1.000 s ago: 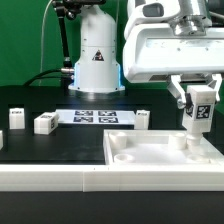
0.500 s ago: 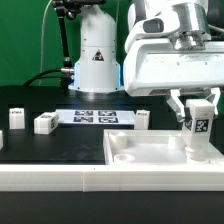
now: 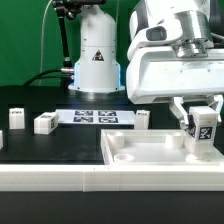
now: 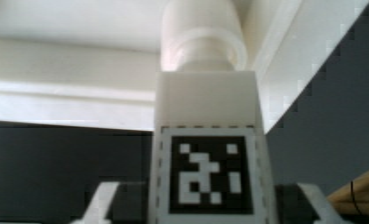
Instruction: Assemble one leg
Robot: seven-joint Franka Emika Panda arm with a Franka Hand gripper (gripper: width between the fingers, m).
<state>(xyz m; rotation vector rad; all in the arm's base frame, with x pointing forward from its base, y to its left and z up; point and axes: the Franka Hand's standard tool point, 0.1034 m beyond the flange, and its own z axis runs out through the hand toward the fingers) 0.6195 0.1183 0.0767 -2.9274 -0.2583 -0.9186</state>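
Clamping the leg upright between its two fingers, the gripper hangs over the near corner of the white rimmed tabletop at the exterior view's right. The leg's tag faces the camera, and its lower end is down at that corner. Spare legs sit on the black table either side of the marker board.

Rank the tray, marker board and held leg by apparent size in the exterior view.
1. Tray
2. Marker board and held leg: similar in area, and the leg is nearer the camera, so left unranked.
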